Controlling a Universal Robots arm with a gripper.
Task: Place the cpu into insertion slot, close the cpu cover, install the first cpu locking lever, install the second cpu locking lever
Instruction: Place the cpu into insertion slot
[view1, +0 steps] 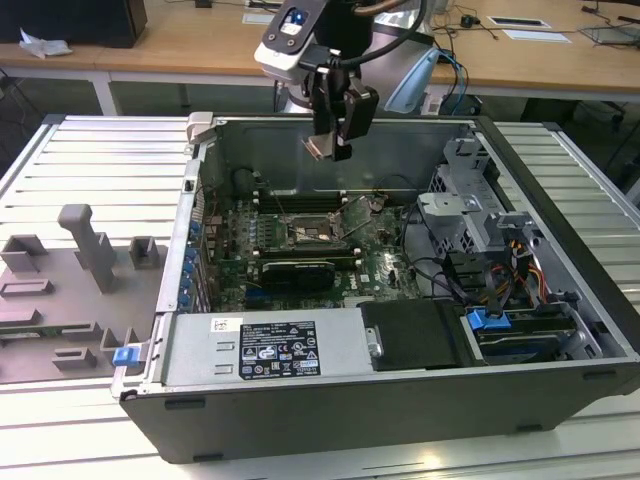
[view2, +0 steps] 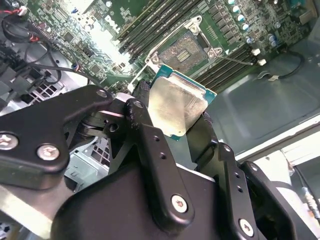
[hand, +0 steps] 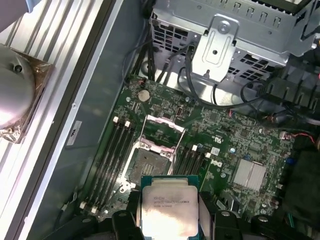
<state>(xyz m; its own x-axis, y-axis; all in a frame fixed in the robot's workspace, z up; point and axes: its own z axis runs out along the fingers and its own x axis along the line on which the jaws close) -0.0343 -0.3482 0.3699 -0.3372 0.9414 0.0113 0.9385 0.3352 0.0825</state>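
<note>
Single cpu (hand: 169, 205), a flat square chip with a dull silver metal top and a thin green border. Being square, it has no long axis. The one gripper (view1: 333, 143) is clamped on it, with one black finger (hand: 126, 221) on each of two opposite edges. In both wrist views the metal top faces the camera. In the exterior view the chip hangs tilted under the gripper, in the air over the open computer case (view1: 300, 430), near its far wall and well apart from the board beneath. One insertion slot (hand: 148, 162) lies bare on the green motherboard (hand: 250, 140), a dark square recess with a silver rim. One cpu cover (hand: 161, 146), a silver frame with a cut-out centre, stands swung up from one edge of the slot. In the second wrist view one thin metal lever (view2: 234, 59) juts out beside the slot (view2: 187, 50). Two banks of long black memory slots (hand: 112, 155) flank the socket, one on each side. In the exterior view one long black block (view1: 297, 272) lies just beside the slot (view1: 313, 234) on its near side. One grey labelled box (view1: 260, 350) fills the case's near corner. One grey fixture tray (view1: 85, 270) lies outside the case on the exterior view's left.
</note>
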